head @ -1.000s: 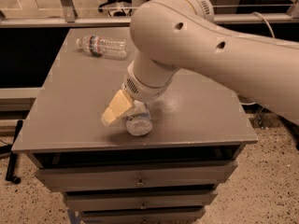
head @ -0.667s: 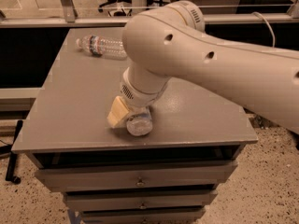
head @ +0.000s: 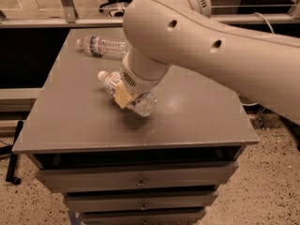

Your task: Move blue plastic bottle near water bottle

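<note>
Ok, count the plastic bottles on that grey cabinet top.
2. The clear ribbed water bottle lies at the back left; the pale bluish white-labelled plastic bottle is near the middle, gripped by the end effector. The arm may hide more.

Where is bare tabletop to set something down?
On the table, bare: left front corner and right front beside the arm. Crowded: the middle, where the end effector grips the blue plastic bottle near the water bottle.

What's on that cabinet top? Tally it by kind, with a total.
Bottles: 2 (blue plastic bottle, water bottle)
Gripper: 1, shut on the blue plastic bottle, over the middle of the cabinet top
Total: 3
</note>
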`<move>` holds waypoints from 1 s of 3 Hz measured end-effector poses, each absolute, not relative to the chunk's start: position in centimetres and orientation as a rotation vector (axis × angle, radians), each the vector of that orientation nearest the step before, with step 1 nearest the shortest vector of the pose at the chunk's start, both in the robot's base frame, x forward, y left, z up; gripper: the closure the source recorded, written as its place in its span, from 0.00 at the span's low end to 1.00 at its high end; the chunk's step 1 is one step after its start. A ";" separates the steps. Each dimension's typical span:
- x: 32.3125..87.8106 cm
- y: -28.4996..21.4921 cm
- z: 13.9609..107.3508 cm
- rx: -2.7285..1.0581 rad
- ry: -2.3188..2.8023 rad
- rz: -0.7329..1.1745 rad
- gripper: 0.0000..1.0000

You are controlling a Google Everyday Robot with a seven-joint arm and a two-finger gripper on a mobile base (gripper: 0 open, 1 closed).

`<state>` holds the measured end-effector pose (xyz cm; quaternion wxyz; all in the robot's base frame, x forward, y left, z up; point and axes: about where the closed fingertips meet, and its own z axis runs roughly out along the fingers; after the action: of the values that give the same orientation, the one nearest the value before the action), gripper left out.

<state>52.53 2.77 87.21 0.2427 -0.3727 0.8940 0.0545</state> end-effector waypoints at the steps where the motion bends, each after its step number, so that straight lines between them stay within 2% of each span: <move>1: 53.8 2.9 88.4 -1.170 2.333 0.160 1.00; 3: 53.8 2.9 88.7 -1.279 2.265 0.126 1.00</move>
<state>53.76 2.94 88.72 0.2656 -0.4734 0.8385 0.0468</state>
